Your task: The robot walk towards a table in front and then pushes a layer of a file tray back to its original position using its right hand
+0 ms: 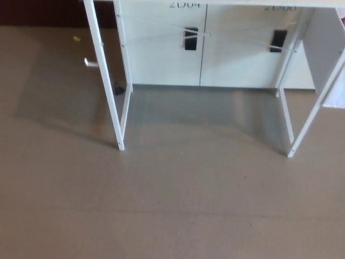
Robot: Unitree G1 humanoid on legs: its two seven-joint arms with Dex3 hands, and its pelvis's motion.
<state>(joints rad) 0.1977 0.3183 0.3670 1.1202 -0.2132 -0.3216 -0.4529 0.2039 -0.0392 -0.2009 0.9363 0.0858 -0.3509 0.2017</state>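
Observation:
Only the underside of a white table shows in the head view: its front left leg (pixel 103 81) and front right leg (pixel 311 116) stand on the brown floor (pixel 178 205), with the edge of the tabletop (pixel 259 2) just at the picture's top. The file tray is out of sight above the frame. Neither of my hands shows.
White cabinet doors (pixel 202 48) with two black handles stand behind the table. A small white hook sticks out from the table's left leg, and a yellow scrap (pixel 76 38) lies on the floor at the back left. A white panel (pixel 330 48) hangs at the table's right side.

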